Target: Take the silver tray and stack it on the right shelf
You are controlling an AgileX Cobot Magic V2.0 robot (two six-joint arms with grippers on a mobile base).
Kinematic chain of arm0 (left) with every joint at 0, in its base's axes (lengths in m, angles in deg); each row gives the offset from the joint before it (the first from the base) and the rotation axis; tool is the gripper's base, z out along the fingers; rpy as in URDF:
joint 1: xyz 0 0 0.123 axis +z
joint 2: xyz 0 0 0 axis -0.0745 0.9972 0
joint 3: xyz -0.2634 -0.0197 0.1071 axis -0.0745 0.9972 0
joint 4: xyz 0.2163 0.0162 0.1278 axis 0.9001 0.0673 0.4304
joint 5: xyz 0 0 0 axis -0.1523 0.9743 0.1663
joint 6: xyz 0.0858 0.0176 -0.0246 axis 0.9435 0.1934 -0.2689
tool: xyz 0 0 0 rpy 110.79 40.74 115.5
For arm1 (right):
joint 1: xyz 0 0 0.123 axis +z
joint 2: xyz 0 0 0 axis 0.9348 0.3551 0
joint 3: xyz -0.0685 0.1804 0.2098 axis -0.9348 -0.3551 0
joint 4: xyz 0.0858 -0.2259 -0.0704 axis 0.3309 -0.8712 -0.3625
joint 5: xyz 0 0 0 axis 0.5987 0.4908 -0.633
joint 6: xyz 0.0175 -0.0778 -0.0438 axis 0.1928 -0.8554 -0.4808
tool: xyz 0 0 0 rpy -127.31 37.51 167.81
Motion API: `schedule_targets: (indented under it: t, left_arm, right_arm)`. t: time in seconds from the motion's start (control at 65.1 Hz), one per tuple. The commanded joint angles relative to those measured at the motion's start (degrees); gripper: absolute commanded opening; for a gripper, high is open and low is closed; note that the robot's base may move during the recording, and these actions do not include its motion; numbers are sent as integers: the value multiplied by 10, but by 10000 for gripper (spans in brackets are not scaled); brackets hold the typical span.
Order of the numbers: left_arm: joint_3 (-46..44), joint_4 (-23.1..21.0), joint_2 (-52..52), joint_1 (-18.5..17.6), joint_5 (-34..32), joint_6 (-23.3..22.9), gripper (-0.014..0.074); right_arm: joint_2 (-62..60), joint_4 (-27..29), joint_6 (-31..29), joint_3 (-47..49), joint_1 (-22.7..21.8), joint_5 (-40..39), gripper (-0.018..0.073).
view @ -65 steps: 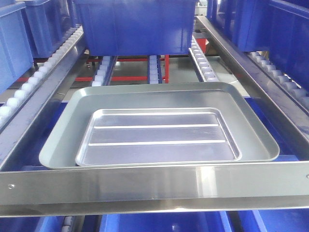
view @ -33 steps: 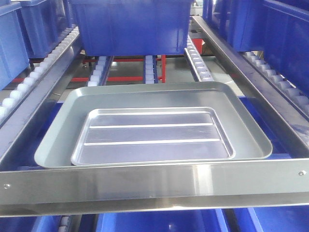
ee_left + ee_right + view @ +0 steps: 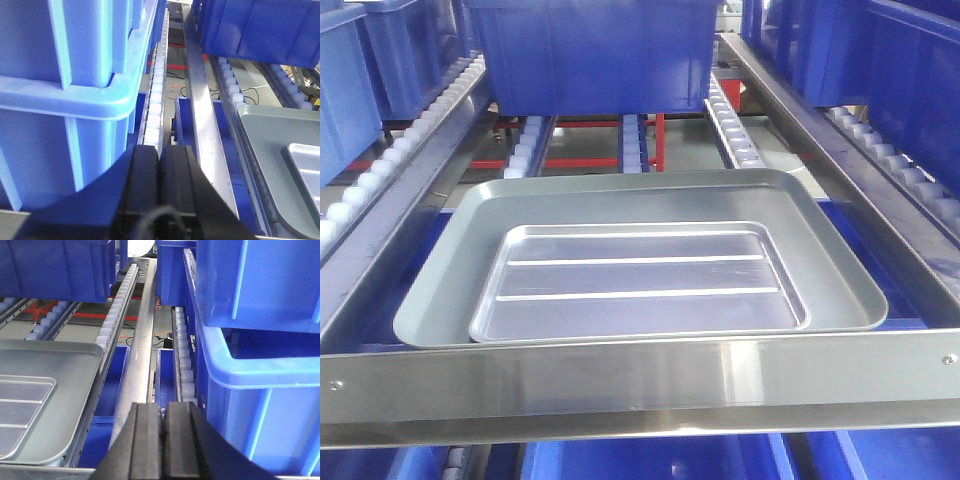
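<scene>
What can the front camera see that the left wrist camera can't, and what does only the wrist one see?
Only the front view shows the whole silver tray with both ridges and the wide steel front bar. Only the left wrist view shows the left gripper, shut, and stacked light-blue bins beside it. Both show the grey tray holding the silver one, and rows of white rollers.

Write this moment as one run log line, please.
silver tray: inside grey tray | left pincer: shut | right pincer: shut
</scene>
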State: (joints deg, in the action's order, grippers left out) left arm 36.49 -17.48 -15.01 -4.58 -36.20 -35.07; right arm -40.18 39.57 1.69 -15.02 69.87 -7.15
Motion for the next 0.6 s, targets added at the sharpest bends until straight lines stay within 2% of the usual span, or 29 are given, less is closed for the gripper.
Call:
schedule_targets:
  t: [0.0,0.583]
  left_arm:
    - [11,-6,-7,0,-55,3,-90]
    - [11,-6,-7,0,-55,3,-90]
  right_arm:
    - [-12,-1,-6,11,-3,-60,57]
    - [-12,-1,-6,11,-3,-60,57]
